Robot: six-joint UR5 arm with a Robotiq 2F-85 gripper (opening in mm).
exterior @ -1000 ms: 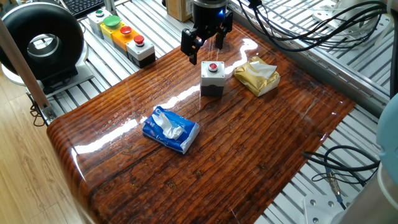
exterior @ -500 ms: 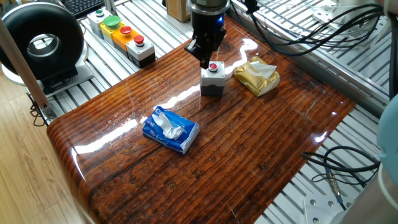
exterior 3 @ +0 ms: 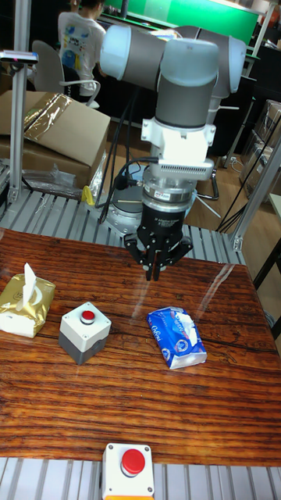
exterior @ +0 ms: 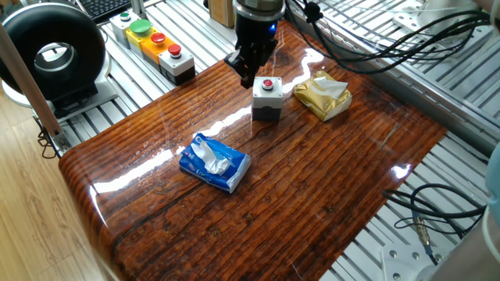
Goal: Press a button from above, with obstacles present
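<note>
One button box (exterior: 266,97) stands near the table's (exterior: 328,179) far edge, grey below, white on top, with one small red button (exterior: 268,83). Brand writing can be seen on the blue-and-white pack here. From the left in the fixed view: one row of four control buttons (exterior: 152,40) off the table, one blue-and-white tissue pack (exterior: 213,163) lying well in front of the box, the box itself, then one gold packet (exterior: 322,95) just right of it, apart from it. Half a second ago the gripper (exterior: 248,78) hung high up, to one side of the button; now it sits slightly left of it, well above the box's top. In the tall view its fingers (exterior 3: 148,269) are slightly open, holding nothing.
</note>
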